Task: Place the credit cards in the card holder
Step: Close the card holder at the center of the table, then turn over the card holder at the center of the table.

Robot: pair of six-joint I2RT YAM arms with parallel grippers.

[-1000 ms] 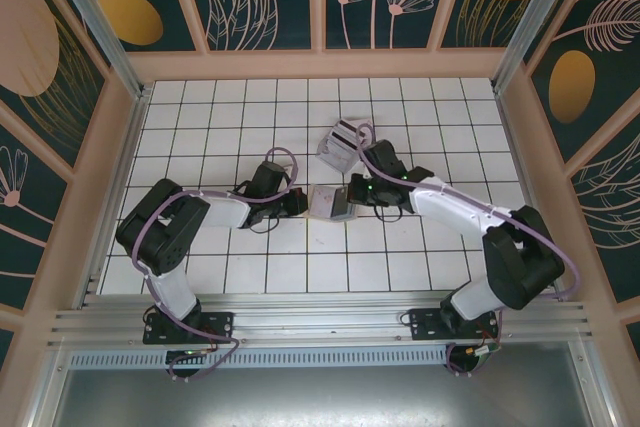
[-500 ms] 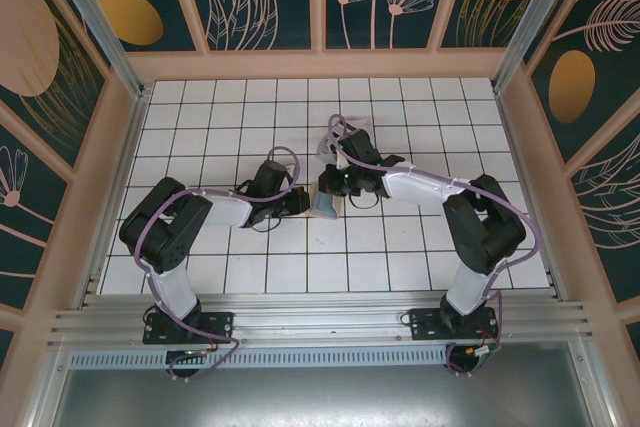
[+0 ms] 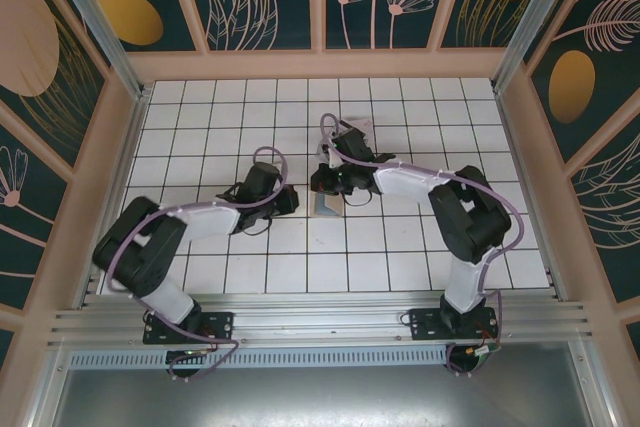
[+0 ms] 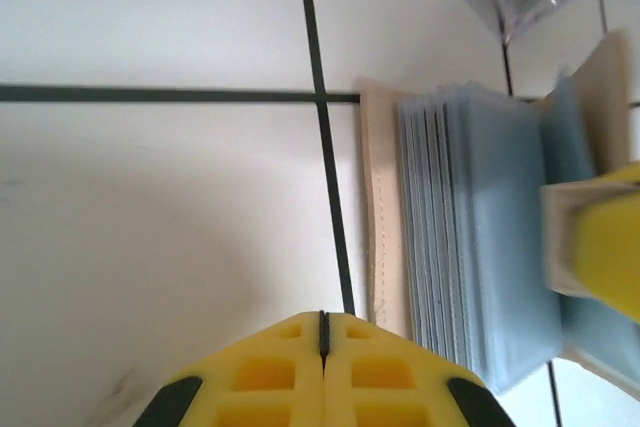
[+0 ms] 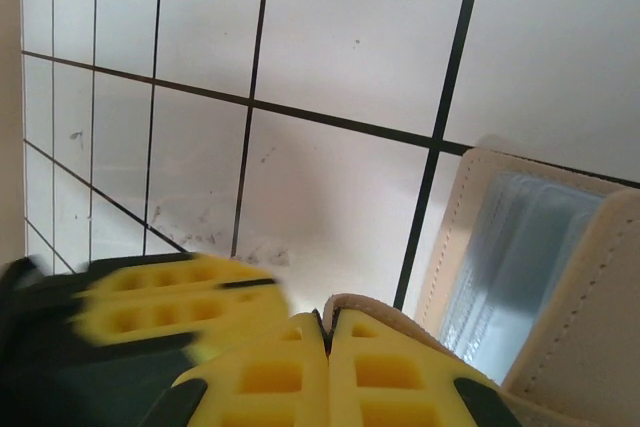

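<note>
on white tile, tan card holder gapes (bluish sleeves fanned).

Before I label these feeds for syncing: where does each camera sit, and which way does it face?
Top external: above and behind, looking down on the white tiled table; left arm and right arm show.
Left wrist: looks past its shut left end effector at the tan-beige stitched card holder.
Right wrist: looks past the right end effector, shut on that holder's flap, across tiles.
Shared: both wrist views show the holder's blue-grey pockets.
</note>
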